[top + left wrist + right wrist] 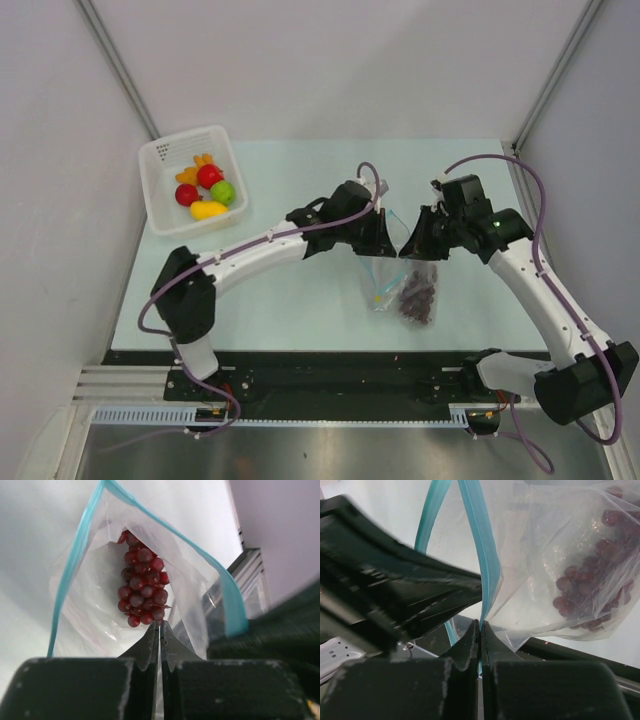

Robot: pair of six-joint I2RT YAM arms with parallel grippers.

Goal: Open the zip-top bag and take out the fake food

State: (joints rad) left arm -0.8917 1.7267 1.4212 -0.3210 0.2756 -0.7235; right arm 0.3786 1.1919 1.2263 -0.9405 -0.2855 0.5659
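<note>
plastic of the zip-top bag point(384, 276), pinched tight in right gripper point(480, 625), may slip out under uneven pull, dropping the grape bunch point(142, 587).

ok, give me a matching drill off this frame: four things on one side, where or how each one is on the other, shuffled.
Things:
1. grapes
2. yellow toy
3. bag
4. left gripper

Place or state:
A. in the white basket
B. shut at the bag's mouth
C. inside the bag
D. mouth open

Pairs: 1-C, 2-A, 3-D, 4-B
</note>
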